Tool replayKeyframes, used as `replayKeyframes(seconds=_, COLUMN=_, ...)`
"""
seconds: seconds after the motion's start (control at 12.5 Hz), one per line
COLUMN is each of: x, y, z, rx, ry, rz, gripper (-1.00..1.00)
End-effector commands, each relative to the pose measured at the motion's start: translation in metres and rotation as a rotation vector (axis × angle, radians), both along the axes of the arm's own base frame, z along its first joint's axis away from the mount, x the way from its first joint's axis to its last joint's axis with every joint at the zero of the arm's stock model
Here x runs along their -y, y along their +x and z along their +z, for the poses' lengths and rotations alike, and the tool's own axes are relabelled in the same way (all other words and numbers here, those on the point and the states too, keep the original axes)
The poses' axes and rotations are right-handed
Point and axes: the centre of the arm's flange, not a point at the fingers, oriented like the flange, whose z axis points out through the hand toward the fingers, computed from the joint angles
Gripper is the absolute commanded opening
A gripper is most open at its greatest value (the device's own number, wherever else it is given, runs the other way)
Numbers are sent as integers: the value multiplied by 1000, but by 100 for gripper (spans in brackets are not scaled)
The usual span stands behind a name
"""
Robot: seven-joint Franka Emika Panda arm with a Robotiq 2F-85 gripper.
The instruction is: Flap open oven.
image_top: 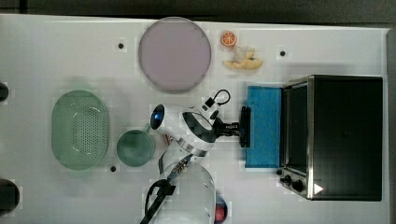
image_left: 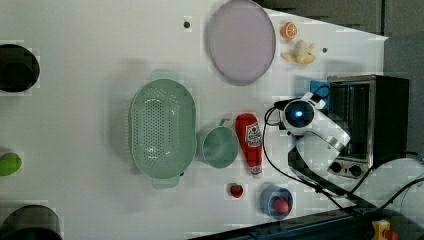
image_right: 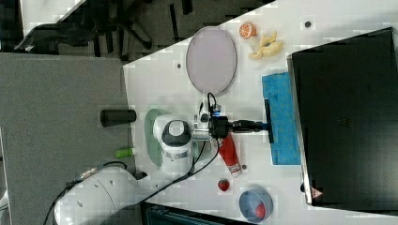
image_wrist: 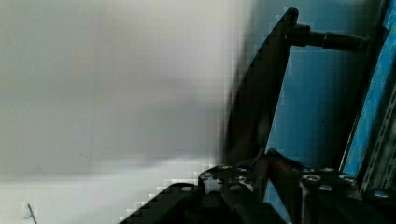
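The gripper (image_top: 239,127) clamps the dark bar handle (image_top: 244,126) of the toaster oven's (image_top: 345,135) lowered blue glass door (image_top: 264,125), at the oven's 9 o'clock in the top view.

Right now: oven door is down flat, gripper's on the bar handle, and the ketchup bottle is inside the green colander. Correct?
Not quite. The ketchup bottle lies on the table beside the green cup, outside the green colander; the left view shows it. The rest holds: oven door down, gripper on the bar handle.
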Motion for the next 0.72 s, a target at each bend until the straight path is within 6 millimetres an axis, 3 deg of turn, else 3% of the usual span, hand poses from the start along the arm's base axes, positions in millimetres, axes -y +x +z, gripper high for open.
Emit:
replayKeyframes(seconds=0.08, x=-11, y=40, z=50, rx=211, ry=130, rz=-92, gripper=-65)
replayKeyframes(seconds=0.32, x=-13, y=58, z=128, rx=361, ry=299, rz=-420, gripper=-65)
replayKeyframes(seconds=0.48, x=-9, y=64, z=198, rx=452, ry=434, rz=-640, gripper=-65)
replayKeyframes(seconds=0.72, x=1, y=50, z=309, rx=459, ry=557, rz=-857, gripper=-65)
